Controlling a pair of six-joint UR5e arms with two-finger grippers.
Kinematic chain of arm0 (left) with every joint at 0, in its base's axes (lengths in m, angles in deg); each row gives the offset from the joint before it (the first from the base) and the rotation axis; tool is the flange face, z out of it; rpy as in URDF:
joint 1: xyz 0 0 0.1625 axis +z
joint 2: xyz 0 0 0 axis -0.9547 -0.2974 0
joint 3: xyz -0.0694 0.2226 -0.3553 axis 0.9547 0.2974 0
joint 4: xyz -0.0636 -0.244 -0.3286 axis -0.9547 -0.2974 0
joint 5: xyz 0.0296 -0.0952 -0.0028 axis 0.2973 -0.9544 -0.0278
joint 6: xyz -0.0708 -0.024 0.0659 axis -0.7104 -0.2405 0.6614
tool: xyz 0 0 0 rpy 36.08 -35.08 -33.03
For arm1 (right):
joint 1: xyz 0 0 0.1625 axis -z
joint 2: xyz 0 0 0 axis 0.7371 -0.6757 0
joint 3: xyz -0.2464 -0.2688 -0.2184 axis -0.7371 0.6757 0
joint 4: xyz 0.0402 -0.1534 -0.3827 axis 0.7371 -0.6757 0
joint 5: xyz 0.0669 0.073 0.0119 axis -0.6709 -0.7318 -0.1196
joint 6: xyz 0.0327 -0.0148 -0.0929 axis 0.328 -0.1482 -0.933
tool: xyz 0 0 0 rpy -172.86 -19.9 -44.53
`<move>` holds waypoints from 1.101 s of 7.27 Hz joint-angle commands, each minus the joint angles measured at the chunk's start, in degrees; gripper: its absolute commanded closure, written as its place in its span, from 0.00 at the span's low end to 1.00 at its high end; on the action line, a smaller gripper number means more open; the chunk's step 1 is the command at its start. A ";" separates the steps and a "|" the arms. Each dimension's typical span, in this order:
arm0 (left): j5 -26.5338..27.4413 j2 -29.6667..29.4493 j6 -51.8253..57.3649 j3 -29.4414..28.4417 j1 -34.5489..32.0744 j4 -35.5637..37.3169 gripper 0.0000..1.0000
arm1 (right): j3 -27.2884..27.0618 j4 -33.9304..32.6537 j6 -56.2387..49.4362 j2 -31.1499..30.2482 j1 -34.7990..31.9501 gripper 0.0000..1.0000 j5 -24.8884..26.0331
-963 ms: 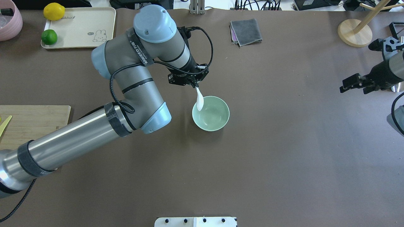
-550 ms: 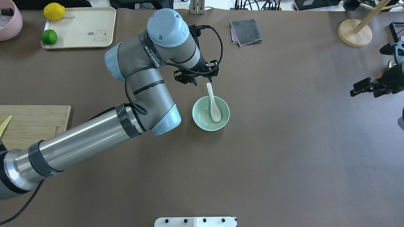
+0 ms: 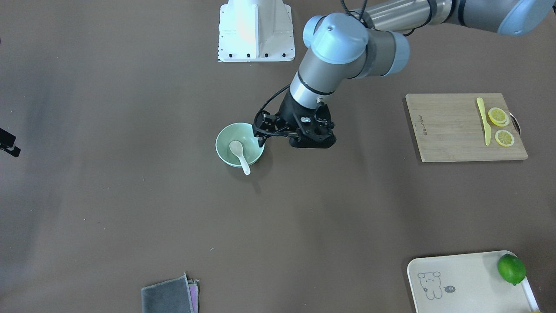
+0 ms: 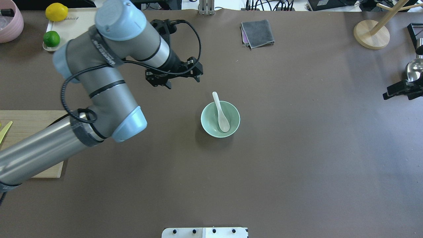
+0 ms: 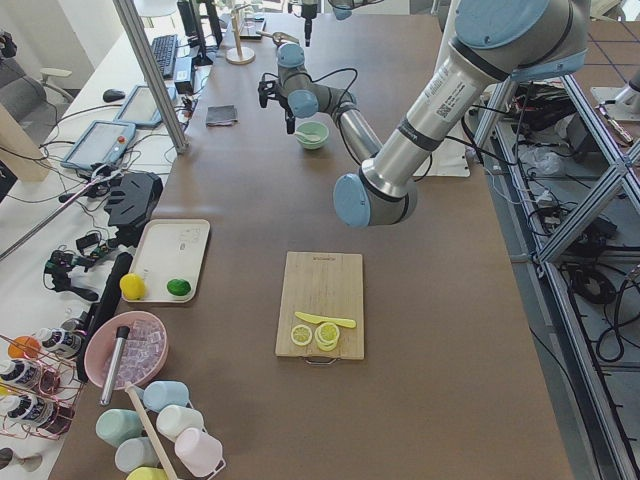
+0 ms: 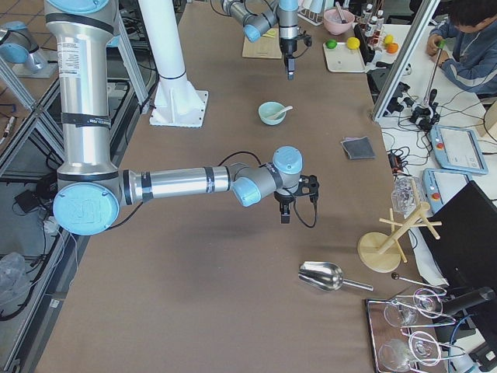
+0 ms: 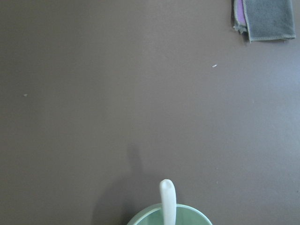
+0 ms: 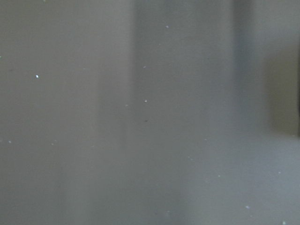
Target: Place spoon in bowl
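The white spoon [image 4: 221,115] lies in the mint-green bowl [image 4: 232,114] at the table's middle, scoop down inside, handle resting on the far rim and sticking out. It shows the same way in the front view, spoon [image 3: 238,149] in bowl [image 3: 226,140]. My left gripper [image 4: 182,82] is open and empty, raised above the table just to the left of the bowl, apart from it. Its wrist view shows the spoon's handle tip [image 7: 167,194] over the bowl's rim [image 7: 193,216]. My right gripper [image 4: 396,92] is open and empty at the right edge.
A wooden cutting board [image 3: 451,130] with a yellow knife [image 3: 483,119] and lemon slices lies by the left arm. A tray [image 4: 89,29] with a lime and a lemon sits at the far left. A grey cloth [image 4: 257,33] and a wooden stand [image 4: 371,33] lie at the back.
My left gripper let go of the spoon, which dropped into the bowl, then pulled away to the left. My right arm drew back towards the right edge.
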 commanded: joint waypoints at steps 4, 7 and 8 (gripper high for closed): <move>-2.33 21.78 55.59 13.82 -20.62 20.16 0.02 | 13.14 -0.72 -24.54 0.15 -15.86 0.00 -3.42; -8.31 29.36 73.88 9.07 -32.44 20.07 0.02 | 13.33 -2.47 -24.98 0.76 -17.80 0.00 -3.42; -10.14 29.98 74.69 7.41 -34.20 20.16 0.02 | 13.16 -4.31 -27.08 0.94 -18.94 0.00 -3.50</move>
